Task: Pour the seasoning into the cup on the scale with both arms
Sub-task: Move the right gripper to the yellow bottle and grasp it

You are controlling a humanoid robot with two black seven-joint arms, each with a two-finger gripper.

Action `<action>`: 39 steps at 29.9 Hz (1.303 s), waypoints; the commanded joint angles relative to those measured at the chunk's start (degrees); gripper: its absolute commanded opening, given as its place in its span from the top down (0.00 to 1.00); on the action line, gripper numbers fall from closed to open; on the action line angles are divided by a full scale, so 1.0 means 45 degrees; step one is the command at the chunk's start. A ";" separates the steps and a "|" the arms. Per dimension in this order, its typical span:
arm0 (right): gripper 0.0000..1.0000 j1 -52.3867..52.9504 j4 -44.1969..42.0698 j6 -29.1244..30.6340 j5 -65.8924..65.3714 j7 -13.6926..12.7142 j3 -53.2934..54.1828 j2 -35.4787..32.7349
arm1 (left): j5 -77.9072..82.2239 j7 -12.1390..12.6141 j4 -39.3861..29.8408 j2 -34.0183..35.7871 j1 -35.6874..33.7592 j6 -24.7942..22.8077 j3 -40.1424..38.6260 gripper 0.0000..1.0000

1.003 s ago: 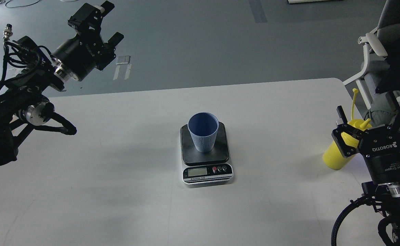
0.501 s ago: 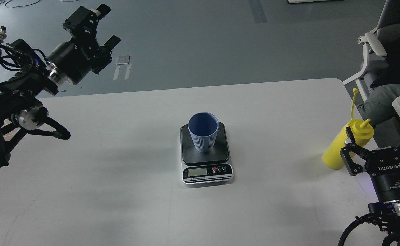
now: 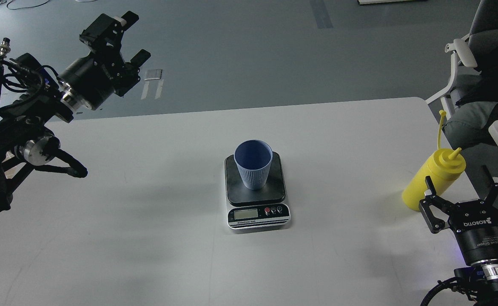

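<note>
White counter [image 3: 146, 238] fills most of the head view; grey floor beyond its far edge. Scale [image 3: 257, 191] sits near the counter's middle, dark platform on the far side, silver front with LCD and three small buttons facing near. Cup [image 3: 253, 165], light blue, ribbed, stands upright on the platform, near its middle, mouth open upward. Seasoning [image 3: 433, 180], a yellow squeeze bottle, stands on the counter close to the right edge, well apart from the scale, conical nozzle up and to the right, thin tether strap rising above it with the cap at its top end. Right gripper [image 3: 463, 191] is at the near right, just near of the bottle's base; fingers spread wide, one finger [image 3: 430, 187] overlapping the bottle's lower side in this view, whether touching cannot be told; nothing held between them. Left gripper [image 3: 134, 36] is raised at far left, out past the counter's far edge over the floor, fingers apart and empty. Office chair [image 3: 465, 63] beyond the right far corner.
</note>
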 commanded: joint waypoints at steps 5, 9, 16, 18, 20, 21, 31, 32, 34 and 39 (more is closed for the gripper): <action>0.00 0.0020 -0.1044 0.0000 -0.0037 -0.0003 -0.0019 0.0000 | 0.0029 0.0001 -0.0469 0.0206 0.0052 0.0032 -0.0019 0.02; 0.00 0.0078 -0.1143 0.0000 -0.0096 -0.0003 -0.0019 0.0000 | 0.0048 0.0001 -0.0469 0.0245 0.0071 0.0013 0.0001 0.02; 0.00 0.0430 -0.1338 0.0000 -0.0194 -0.0003 0.0001 0.0000 | 0.0068 0.0001 -0.0489 0.0381 0.0130 -0.0007 0.0001 0.02; 0.00 0.0508 -0.1319 0.0000 -0.0330 -0.0003 -0.0096 0.0000 | 0.0107 0.0001 -0.0605 0.0499 0.0130 -0.0026 -0.0057 0.02; 0.00 0.0741 -0.1338 0.0000 -0.0428 -0.0003 -0.0175 0.0000 | 0.0107 0.0001 -0.0935 0.0596 0.0130 -0.0026 -0.0077 0.02; 0.00 0.0975 -0.1435 0.0000 -0.0428 -0.0003 -0.0194 0.0000 | 0.0126 0.0001 -0.1150 0.0674 0.0130 -0.0007 -0.0077 0.02; 0.00 0.1465 -0.2139 0.0000 -0.0584 -0.0003 -0.0136 0.0000 | 0.0146 0.0001 -0.1348 0.0948 0.0110 0.0013 -0.0116 0.02; 0.00 0.1485 -0.2255 0.0000 -0.0584 -0.0003 -0.0097 0.0000 | 0.0146 0.0001 -0.1348 0.0968 0.0110 0.0013 -0.0116 0.02; 0.00 0.1524 -0.2432 0.0000 -0.0584 -0.0003 -0.0058 0.0000 | 0.0146 0.0001 -0.1348 0.0987 0.0110 0.0013 -0.0116 0.02; 0.00 0.1582 -0.2783 0.0000 -0.0565 -0.0003 -0.0038 0.0000 | 0.0146 0.0001 -0.1348 0.1026 0.0110 0.0013 -0.0116 0.02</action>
